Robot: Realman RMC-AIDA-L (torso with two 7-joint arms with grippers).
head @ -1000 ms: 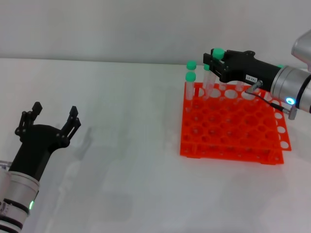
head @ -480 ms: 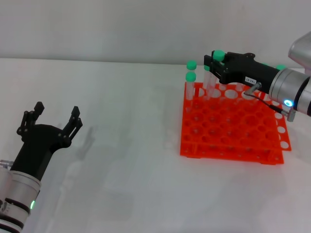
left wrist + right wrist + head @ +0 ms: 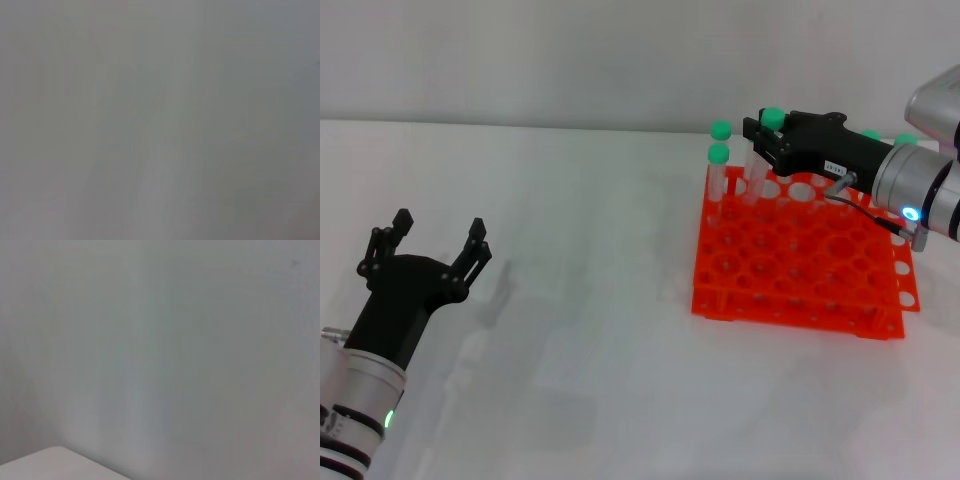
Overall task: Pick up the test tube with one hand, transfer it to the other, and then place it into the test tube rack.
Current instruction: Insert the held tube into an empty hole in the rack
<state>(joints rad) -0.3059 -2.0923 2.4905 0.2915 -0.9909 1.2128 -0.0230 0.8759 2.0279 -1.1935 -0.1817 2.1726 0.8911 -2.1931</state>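
Note:
The orange test tube rack (image 3: 790, 295) stands on the white table at the right of the head view. My right gripper (image 3: 761, 138), on the arm with the blue light, reaches over the rack's far left part and is shut on the test tube (image 3: 757, 181). The tube's green cap (image 3: 772, 118) shows above the fingers, and its lower end is down at the rack's back row. My left gripper (image 3: 432, 241), on the arm with the green light, is open and empty at the lower left, far from the rack. Neither wrist view shows any of these things.
Two more green-capped tubes (image 3: 718, 165) stand in the rack's far left corner. Two more green caps (image 3: 906, 140) show behind my right arm. The white table (image 3: 580, 250) lies bare between the left gripper and the rack. Both wrist views show only pale blank surface.
My right gripper and the tube have shifted slightly right, and the rack's left end with its standing tubes has shifted slightly right with them. The left gripper has barely moved.

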